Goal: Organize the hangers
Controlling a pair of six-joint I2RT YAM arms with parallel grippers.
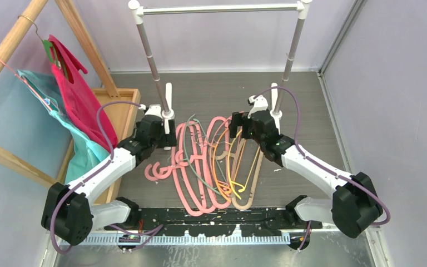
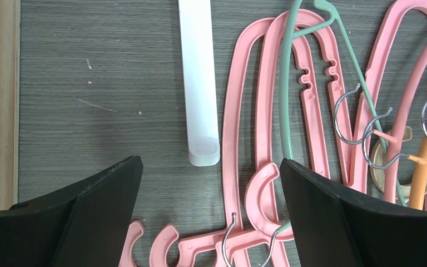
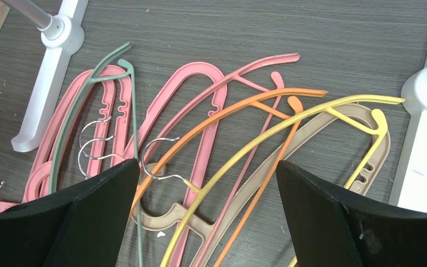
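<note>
Heaped on the grey floor [image 1: 311,111] between the two white feet of the clothes rail [image 1: 217,8], just ahead of both arms: the hangers [image 1: 211,167]. Counted from above and from the wrists: three thick pink ones [image 2: 232,100], with their hooks towards the left edge of the heap; one beige [image 3: 383,147]; one yellow [image 3: 379,118]; one orange [image 3: 296,104]; one grey-green [image 3: 125,65]; one thin pink [image 3: 267,62]. Too tangled in the middle for a surer tally. Four bare metal hooks [image 3: 143,158] visible from the right wrist. Left gripper [image 2: 210,162] spread wide, holding nothing, hovering over the left side of the heap, just beside one white foot [image 2: 199,78]. Right gripper [image 3: 207,166] likewise fully apart and empty, above the orange and yellow hangers. Off to the left, on a wooden frame [image 1: 11,41]: two more hangers, draped with red cloth [image 1: 75,94] and teal cloth [image 1: 33,83].
</note>
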